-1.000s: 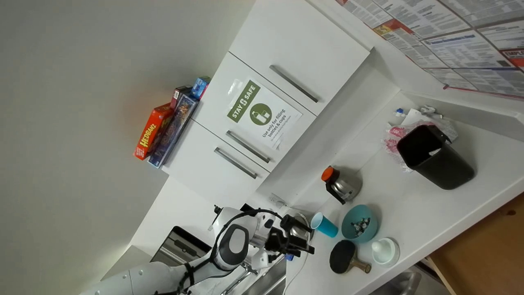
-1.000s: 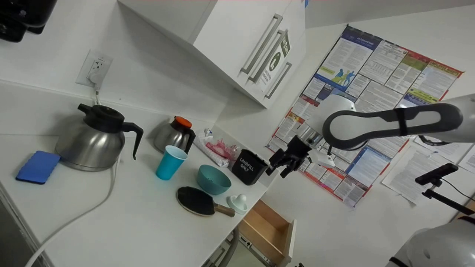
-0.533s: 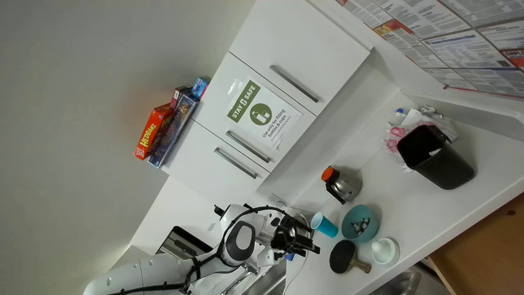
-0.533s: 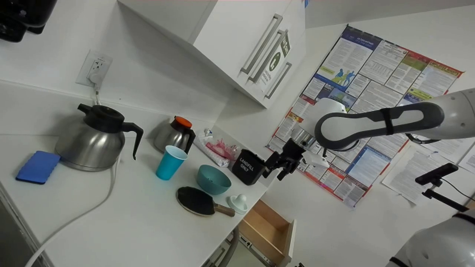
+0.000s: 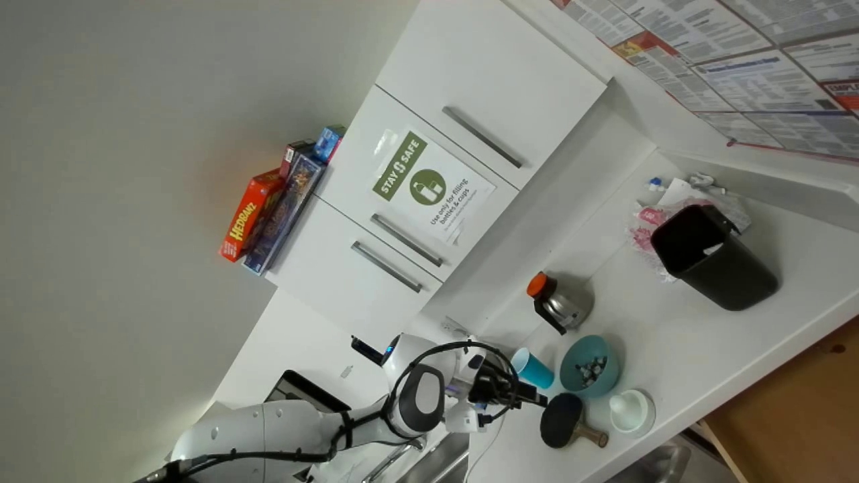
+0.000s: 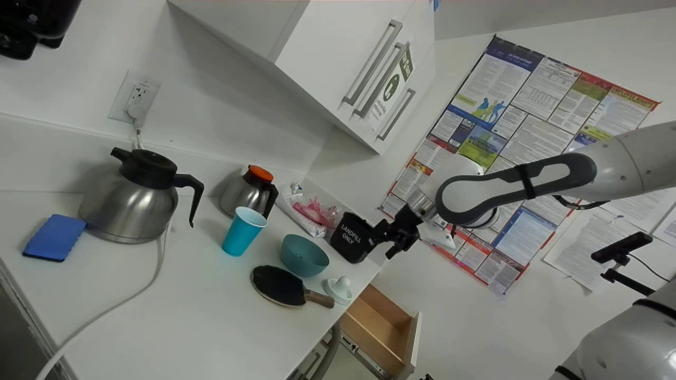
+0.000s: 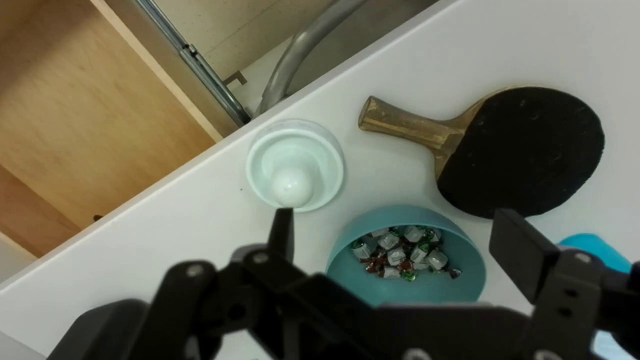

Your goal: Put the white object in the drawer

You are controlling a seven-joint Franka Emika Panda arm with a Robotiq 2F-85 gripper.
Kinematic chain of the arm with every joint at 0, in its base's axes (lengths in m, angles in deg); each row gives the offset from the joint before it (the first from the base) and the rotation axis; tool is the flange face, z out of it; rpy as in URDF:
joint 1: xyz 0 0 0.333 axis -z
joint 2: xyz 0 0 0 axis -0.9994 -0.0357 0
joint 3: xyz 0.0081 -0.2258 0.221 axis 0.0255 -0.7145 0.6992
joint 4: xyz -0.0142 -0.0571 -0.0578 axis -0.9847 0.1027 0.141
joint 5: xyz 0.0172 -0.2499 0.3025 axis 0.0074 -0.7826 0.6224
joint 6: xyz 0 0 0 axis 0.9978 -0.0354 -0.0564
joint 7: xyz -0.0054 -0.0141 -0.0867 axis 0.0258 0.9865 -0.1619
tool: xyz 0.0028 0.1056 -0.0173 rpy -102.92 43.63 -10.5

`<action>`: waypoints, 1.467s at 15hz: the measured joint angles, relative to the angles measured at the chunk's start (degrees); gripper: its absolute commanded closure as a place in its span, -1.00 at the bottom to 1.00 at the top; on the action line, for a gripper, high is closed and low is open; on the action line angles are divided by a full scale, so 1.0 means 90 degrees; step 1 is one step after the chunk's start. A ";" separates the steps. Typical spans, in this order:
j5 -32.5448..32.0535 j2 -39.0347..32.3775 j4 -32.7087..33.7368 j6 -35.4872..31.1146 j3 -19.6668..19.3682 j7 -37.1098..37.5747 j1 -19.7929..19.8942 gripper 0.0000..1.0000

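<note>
A black two-fingered robot gripper (image 7: 395, 232) hangs in the air, fingers spread apart and aimed down toward a round teal bowl (image 7: 350, 280) of silver-wrapped sweets (image 7: 400, 252). Ahead of one finger, a round, knob-topped white object (image 7: 295, 165) sits on the white countertop (image 7: 150, 240), near the bowl and a black-faced, wood-handled paddle (image 7: 520, 150); farther from the gripper, past the countertop's edge, a pale wooden drawer (image 7: 100, 100) stands pulled out.

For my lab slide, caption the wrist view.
Gripper open, a white air-hockey mallet sits between the open drawer and a teal bowl of wrapped candies.
</note>
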 measured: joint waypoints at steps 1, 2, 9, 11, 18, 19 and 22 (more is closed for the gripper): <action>0.0014 -0.0177 0.0001 -0.0209 -0.0092 -0.0009 0.0013 -1.00; 0.0043 -0.0353 0.0007 -0.0397 -0.0185 -0.0026 0.0023 -1.00; 0.0595 -0.1586 0.0287 -0.1499 -0.0603 -0.0418 0.0078 -1.00; 0.0825 -0.1958 0.0489 -0.1613 -0.0606 -0.0552 0.0096 -1.00; 0.0967 -0.3059 0.1305 -0.1654 -0.0620 -0.0581 0.0181 -1.00; 0.0967 -0.3191 0.1412 -0.1655 -0.0633 -0.0581 0.0186 -1.00; 0.0967 -0.3542 0.1685 -0.1654 -0.0681 -0.0580 0.0188 -1.00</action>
